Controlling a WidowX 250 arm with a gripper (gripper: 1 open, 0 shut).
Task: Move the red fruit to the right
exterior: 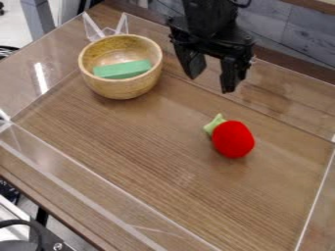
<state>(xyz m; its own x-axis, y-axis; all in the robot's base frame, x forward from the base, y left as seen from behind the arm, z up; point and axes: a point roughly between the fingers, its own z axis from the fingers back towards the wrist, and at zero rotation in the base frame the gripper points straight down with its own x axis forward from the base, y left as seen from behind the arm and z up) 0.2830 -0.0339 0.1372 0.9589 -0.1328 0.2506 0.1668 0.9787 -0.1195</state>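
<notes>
On my feed, the wooden worktop (124, 157) directly carries the red fruit (233, 139), green top toward the bowl side, and, well apart, the round wooden bowl (120, 67).

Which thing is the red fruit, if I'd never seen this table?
On the wooden table, look past the round bowl to the open surface beyond. The red fruit lies there alone, rounded with a pale green top, unlike the green block inside the bowl.

Robot lab, black arm (210, 27), wooden tabletop (124, 152)
</notes>
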